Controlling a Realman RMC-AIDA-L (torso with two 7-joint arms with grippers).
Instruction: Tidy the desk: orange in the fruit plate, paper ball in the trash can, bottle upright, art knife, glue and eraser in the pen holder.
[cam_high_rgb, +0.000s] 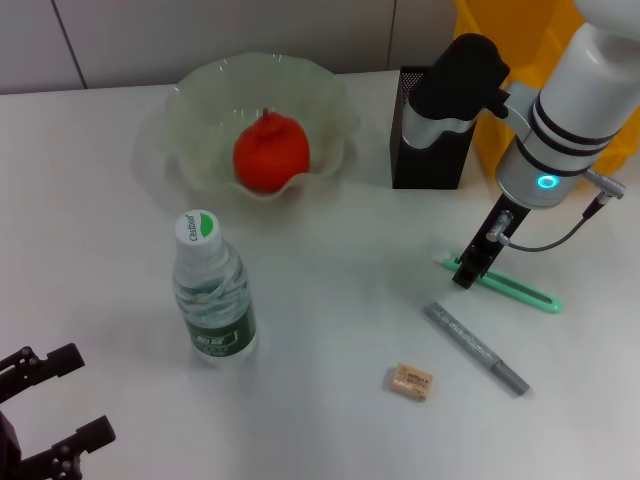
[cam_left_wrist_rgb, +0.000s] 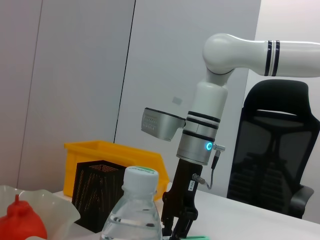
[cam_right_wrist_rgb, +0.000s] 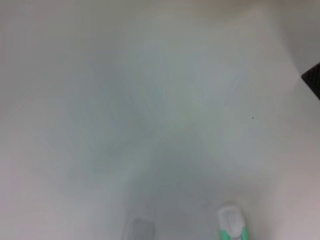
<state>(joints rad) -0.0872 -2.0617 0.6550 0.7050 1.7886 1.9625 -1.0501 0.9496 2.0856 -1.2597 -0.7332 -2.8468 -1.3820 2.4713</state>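
The orange (cam_high_rgb: 270, 152) lies in the clear fruit plate (cam_high_rgb: 200, 120) at the back. The water bottle (cam_high_rgb: 212, 290) stands upright in front of it and also shows in the left wrist view (cam_left_wrist_rgb: 134, 210). The black mesh pen holder (cam_high_rgb: 430, 150) stands at the back right. My right gripper (cam_high_rgb: 468, 270) is down at the left end of the green art knife (cam_high_rgb: 515, 288), which lies flat on the table. The grey glue stick (cam_high_rgb: 475, 347) and the tan eraser (cam_high_rgb: 411, 383) lie nearer the front. My left gripper (cam_high_rgb: 50, 410) is open and empty at the front left. No paper ball or trash can is in view.
A yellow bin (cam_high_rgb: 510, 40) stands behind the pen holder, at the table's back right. The right arm (cam_high_rgb: 570, 110) leans over the pen holder's right side. A black office chair (cam_left_wrist_rgb: 270, 150) shows behind the table in the left wrist view.
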